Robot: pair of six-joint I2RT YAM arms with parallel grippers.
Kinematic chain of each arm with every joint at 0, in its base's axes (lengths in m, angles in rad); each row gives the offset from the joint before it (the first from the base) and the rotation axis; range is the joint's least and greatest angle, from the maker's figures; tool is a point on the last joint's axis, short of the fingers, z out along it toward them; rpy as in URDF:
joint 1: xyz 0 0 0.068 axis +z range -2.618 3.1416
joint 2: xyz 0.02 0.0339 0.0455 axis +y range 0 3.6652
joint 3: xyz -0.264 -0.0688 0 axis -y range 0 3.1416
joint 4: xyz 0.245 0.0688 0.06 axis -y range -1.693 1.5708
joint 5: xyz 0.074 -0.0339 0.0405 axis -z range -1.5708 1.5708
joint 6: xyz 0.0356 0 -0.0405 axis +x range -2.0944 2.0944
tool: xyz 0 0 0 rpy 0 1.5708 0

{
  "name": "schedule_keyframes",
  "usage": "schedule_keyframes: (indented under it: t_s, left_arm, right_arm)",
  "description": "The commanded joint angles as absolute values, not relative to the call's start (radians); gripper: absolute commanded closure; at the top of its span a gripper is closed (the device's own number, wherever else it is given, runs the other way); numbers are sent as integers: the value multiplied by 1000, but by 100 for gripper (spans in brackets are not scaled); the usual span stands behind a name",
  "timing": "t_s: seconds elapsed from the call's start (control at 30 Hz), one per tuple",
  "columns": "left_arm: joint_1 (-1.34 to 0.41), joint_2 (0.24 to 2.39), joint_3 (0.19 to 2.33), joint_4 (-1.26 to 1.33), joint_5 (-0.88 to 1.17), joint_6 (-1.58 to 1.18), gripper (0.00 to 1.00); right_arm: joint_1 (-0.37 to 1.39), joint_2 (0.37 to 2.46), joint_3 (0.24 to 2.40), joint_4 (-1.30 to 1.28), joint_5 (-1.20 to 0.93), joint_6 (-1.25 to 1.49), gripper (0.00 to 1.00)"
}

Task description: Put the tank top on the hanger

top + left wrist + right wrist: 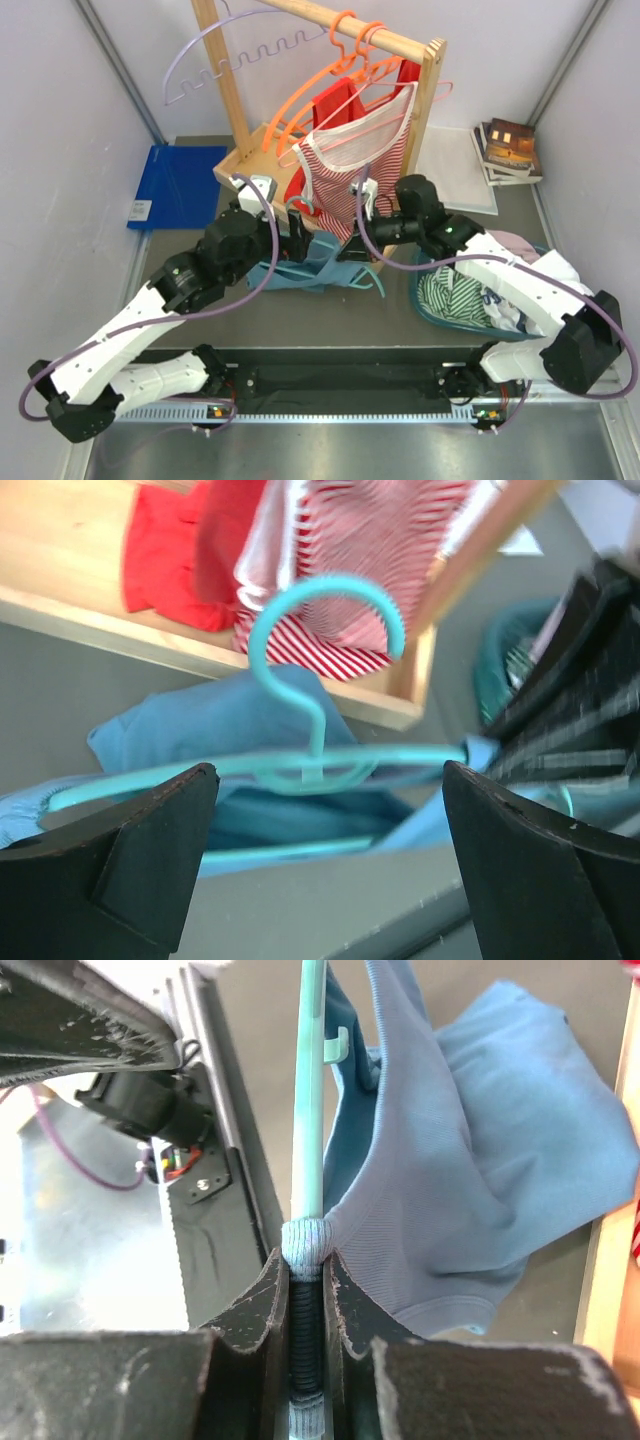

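Tank top [305, 272] in dusty teal-blue is held up over the grey tabletop [300, 325] at the centre of the overhead view, just in front of the wooden clothes rack [232, 110], with both arms reaching in from the lower corners. The right hand [308, 1265] is clamped tight on one strap of the tank top where the strap wraps over the thin bar of the teal-green hanger [312, 770]. In the right wrist view the bar runs straight up from between the closed fingers [250, 1310], and the fabric falls away to the right of the frame. The left hand [328, 778] is spread wide. Its two dark fingers [130, 860] sit in the lower corners of the left wrist view. The hanger stretches across the gap beyond them, lying over the blue cloth with its hook curving toward the top of the frame. Whether either finger touches the hanger cannot be told. Behind the garment a red-and-white striped top [352, 170] and a solid red top [338, 100] hang from the rack's rail beside orange hangers [335, 70], and a lilac notched hanger [235, 55] hangs at the rail's upper left end. A teal basket [420, 298] of mixed clothes sits at the right of the overhead view under the right arm, a blue folder [170, 185] lies at the left, and a small stack of books [508, 150] rests at the upper right.
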State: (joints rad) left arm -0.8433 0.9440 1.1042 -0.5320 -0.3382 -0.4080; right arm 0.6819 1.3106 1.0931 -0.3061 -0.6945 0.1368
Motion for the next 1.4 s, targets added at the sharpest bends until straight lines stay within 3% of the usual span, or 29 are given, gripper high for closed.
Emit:
schedule_keyframes:
  t_s: [0.0, 0.23, 0.47, 0.73, 0.93, 1.37]
  left_arm:
    - [-842, 911, 1202, -679, -167, -339, 4]
    - [-836, 910, 1321, -773, -98, -301, 12]
    - [-828, 940, 1400, -847, -26, -221, 13]
    - [-790, 1005, 1459, -864, 275, -222, 17]
    - [-747, 1049, 1482, -876, 437, -233, 29]
    - [-623, 1045, 1445, -937, 716, -236, 45]
  right_arm:
    - [617, 1233, 1155, -339, -908, 94, 100]
    - [566, 1189, 1249, -546, -1086, 6, 100]
    - [535, 1170, 1308, -670, -1201, -44, 100]
    - [534, 1181, 1371, -795, -1241, -123, 100]
    - [535, 1184, 1388, -802, -1241, -130, 100]
    - [525, 1206, 1417, -796, -1272, -137, 100]
